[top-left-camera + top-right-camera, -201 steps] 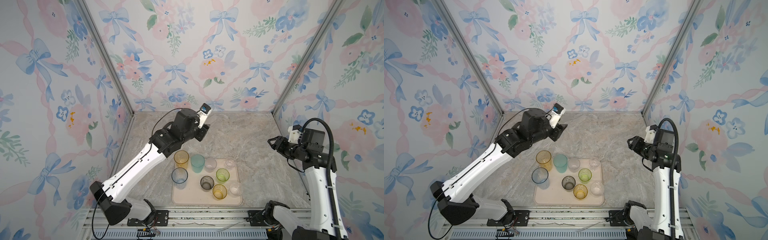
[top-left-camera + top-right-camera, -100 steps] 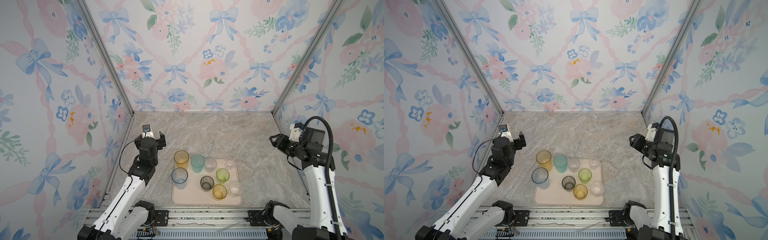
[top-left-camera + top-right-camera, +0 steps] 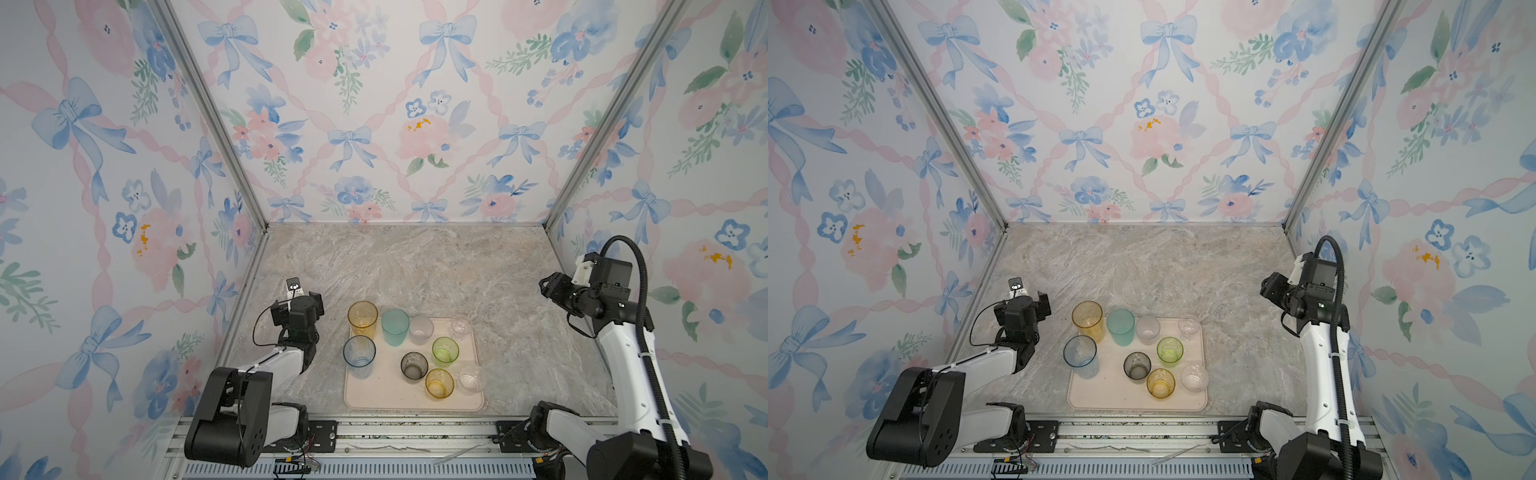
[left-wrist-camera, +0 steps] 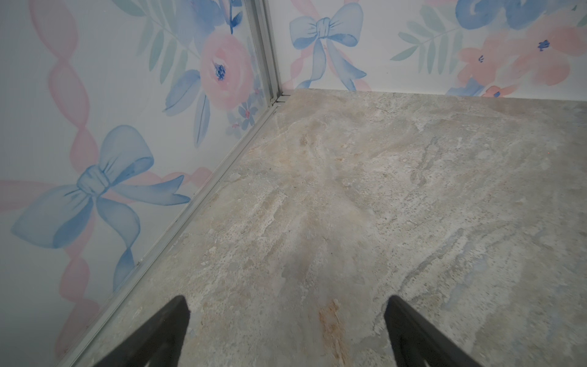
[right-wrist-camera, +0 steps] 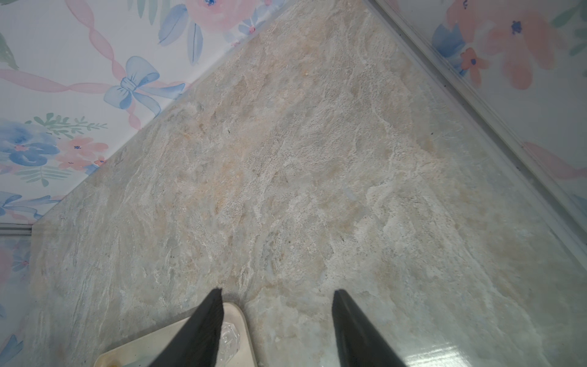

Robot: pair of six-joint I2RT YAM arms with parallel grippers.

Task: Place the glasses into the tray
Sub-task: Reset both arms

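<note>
Judging from how things lie, the task looks all but done: all nine glasses [image 3: 414, 365] stand upright on the tray [image 3: 386, 397], which sits near the 6 o'clock edge of the tabletop [image 3: 415, 266]. The left pincer [image 4: 286, 298] hangs off the tray's 9 o'clock side, its fingers wide apart with nothing between them. The right pincer [image 5: 278, 290] hovers out past the 2 o'clock corner, fingers apart and likewise empty.

The weak spot seems to be the tray's edge from 9 to 11 o'clock. The tall amber [image 3: 363, 318] stands right at the 11 o'clock corner and the pale blue [image 3: 359, 351] at the 9 o'clock rim. From above it cannot be told whether their bases sit wholly inside the rim or partly on it. A base perched on the rim would leave a tall, light tumbler leaning, and one nudge could tip it into the teal [image 3: 395, 326] close beside it.

The left arm [image 3: 286, 361] is the likeliest source of that nudge, since a sweep toward 3 o'clock would meet the tall amber first. On the other side, the small clear [image 3: 460, 326] at the 1 o'clock corner lies nearest the right pincer, and a low pass there could clip it.
</note>
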